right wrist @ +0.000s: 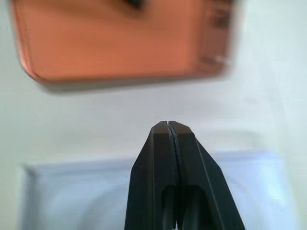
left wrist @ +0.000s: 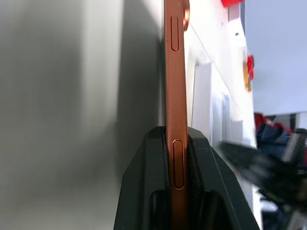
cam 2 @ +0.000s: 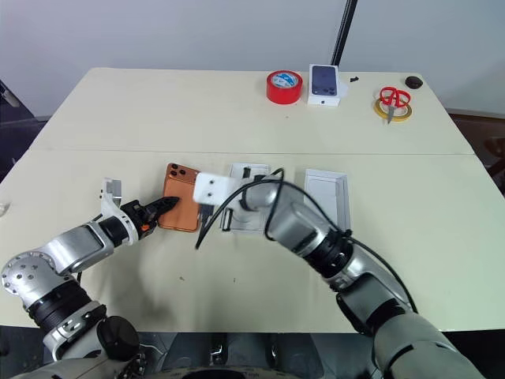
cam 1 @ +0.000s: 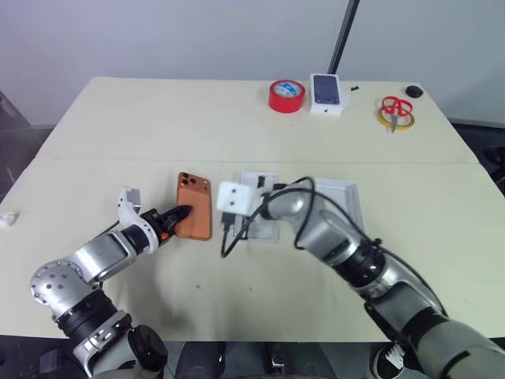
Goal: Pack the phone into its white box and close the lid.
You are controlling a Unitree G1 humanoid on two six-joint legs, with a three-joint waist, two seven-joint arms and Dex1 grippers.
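Observation:
The copper-orange phone (cam 1: 195,204) is held back up just above the table, its lens cluster at the far corner. My left gripper (cam 1: 183,212) is shut on the phone's near left edge; in the left wrist view the thin orange edge (left wrist: 175,96) stands clamped between the two black fingers (left wrist: 144,182). Right of the phone lies the white box (cam 1: 259,183), partly covered by my right arm. My right gripper (right wrist: 169,125) hovers shut and empty over the box's left side, pointing at the phone (right wrist: 120,38). Further right, a shallow plain white tray, apparently the lid (cam 1: 341,196), lies inside up.
At the table's far edge stand a red tape roll (cam 1: 286,95), a white box with a dark phone picture (cam 1: 328,93), red scissors on a yellow ring (cam 1: 396,110) and a small black object (cam 1: 415,91). A black pole (cam 1: 345,35) rises behind them.

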